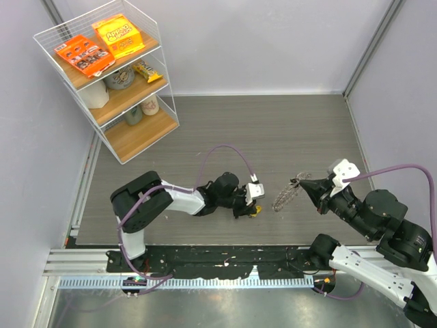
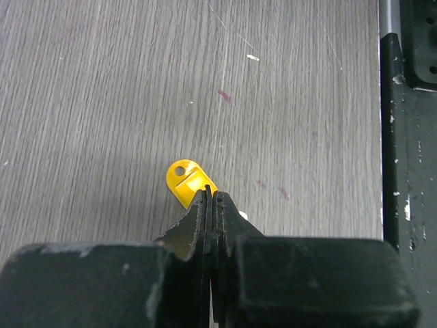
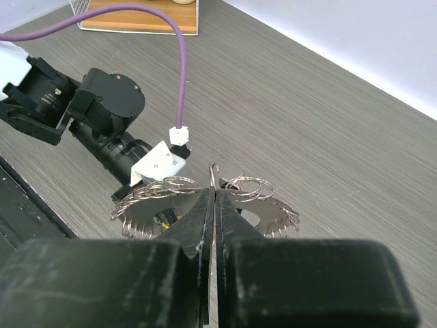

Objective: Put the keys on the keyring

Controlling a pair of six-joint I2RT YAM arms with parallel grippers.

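Note:
My left gripper (image 1: 250,203) is shut just over the yellow-headed key (image 1: 257,210), low over the table. In the left wrist view its closed fingertips (image 2: 212,197) are in front of the key, and the yellow head (image 2: 184,179) with its small hole sticks out ahead; the blade is hidden. My right gripper (image 1: 305,186) is shut on the keyring (image 1: 285,196), which hangs floppy just right of the key. In the right wrist view the jagged silvery loop (image 3: 276,215) spreads to both sides of the closed gripper (image 3: 214,195). The plain silver key is not in view.
A wire shelf rack (image 1: 109,75) with orange snack boxes stands at the back left. A black mounting rail (image 1: 225,260) runs along the near table edge, also in the left wrist view (image 2: 410,171). The left arm's wrist (image 3: 109,116) lies close behind the ring.

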